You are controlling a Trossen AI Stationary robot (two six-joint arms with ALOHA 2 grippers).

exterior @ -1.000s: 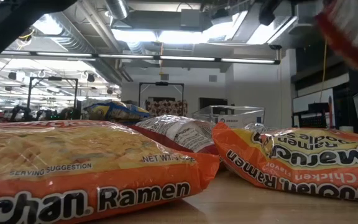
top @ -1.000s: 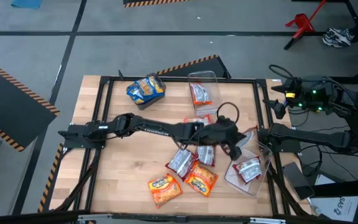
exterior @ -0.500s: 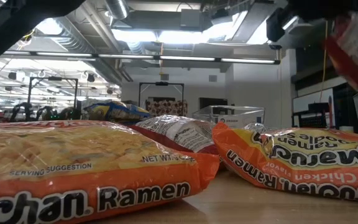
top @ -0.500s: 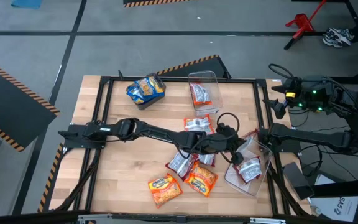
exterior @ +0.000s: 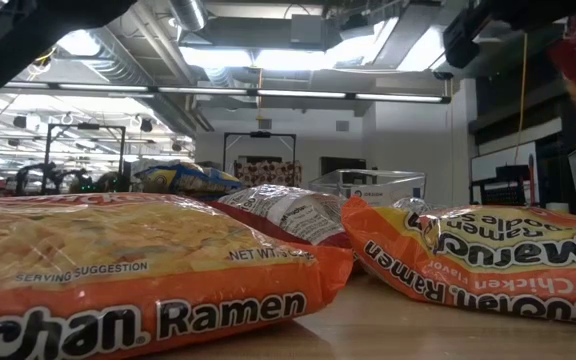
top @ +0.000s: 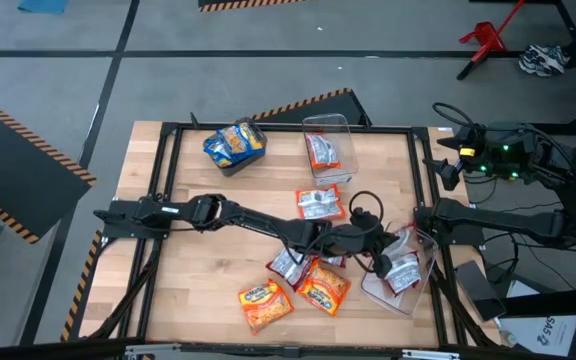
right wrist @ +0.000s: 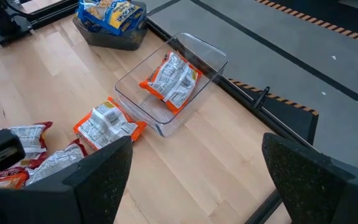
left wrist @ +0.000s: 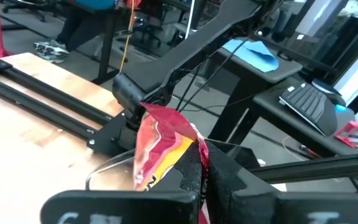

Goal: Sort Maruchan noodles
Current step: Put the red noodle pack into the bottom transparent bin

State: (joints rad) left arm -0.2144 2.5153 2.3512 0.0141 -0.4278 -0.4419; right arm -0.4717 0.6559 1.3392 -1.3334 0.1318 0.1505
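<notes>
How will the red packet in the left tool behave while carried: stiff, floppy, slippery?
The red packet, pinched at one edge by the left tool, stands up without drooping, so it is probably fairly stiff and light. Its film looks glossy and crinkled, so it may slip in a shallow pinch.

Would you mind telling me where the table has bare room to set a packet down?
The table's near-left wood, beside the orange packets, is bare. So is the far-right corner beyond the clear bin. It is crowded mid-right, where the left gripper holds a red packet.
</notes>
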